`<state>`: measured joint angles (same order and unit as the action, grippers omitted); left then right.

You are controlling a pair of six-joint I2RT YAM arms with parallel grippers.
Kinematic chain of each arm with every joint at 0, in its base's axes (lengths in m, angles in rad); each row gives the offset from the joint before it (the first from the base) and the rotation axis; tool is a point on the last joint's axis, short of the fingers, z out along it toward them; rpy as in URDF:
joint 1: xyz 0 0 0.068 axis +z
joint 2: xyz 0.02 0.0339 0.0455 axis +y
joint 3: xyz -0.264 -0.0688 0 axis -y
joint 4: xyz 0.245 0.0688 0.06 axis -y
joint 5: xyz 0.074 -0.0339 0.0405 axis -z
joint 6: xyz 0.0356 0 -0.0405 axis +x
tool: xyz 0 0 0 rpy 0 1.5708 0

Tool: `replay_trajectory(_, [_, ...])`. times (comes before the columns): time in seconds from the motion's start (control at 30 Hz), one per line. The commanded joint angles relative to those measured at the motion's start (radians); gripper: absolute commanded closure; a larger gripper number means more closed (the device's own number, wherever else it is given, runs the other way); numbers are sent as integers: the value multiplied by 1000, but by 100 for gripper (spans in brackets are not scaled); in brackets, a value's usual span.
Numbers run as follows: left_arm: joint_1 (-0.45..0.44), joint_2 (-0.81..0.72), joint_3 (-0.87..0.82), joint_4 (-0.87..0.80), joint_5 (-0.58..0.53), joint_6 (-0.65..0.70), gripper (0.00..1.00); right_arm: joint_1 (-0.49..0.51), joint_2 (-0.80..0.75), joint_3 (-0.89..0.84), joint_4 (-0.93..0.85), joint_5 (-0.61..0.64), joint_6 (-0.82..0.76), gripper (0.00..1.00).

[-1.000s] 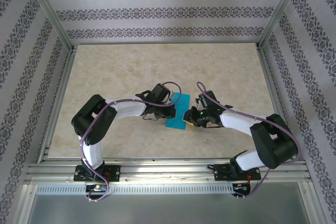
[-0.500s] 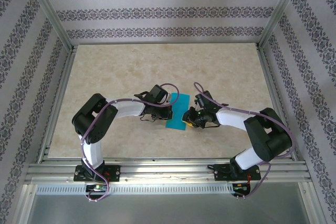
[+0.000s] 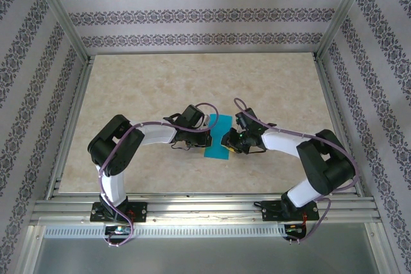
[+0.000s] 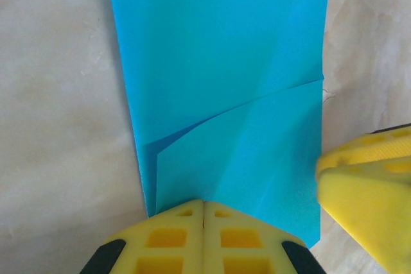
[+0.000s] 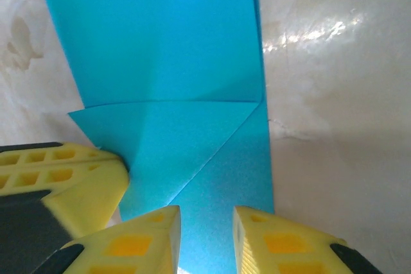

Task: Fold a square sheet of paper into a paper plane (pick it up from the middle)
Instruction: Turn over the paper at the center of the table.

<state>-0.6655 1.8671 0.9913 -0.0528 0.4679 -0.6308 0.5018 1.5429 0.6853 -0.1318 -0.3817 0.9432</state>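
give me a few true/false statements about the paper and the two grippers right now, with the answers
1. The sheet of paper lies open as a full square. False: it is folded into a narrow strip with a slanted flap on top.
2. The left gripper has its fingers closed together at the paper's edge. True.
3. The right gripper is shut. False: a gap shows between its fingers, with the paper beneath it.
4. The paper rests on the table between the two grippers. True.
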Motion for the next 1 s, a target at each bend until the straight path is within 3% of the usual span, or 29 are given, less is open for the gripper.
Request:
replay_trajectory(0.0, [4,-1,-58,-28,-19,-32,96,4,-24,-3,-77,39,-21,72])
replay_trajectory(0.63, [4,-13,-97,20,6,-60,96,7,63,61,28,-16,-9,68])
replay_trajectory(0.97, [4,-11,-102,27,6,-66,96,-58,139,126,79,-93,-85,61])
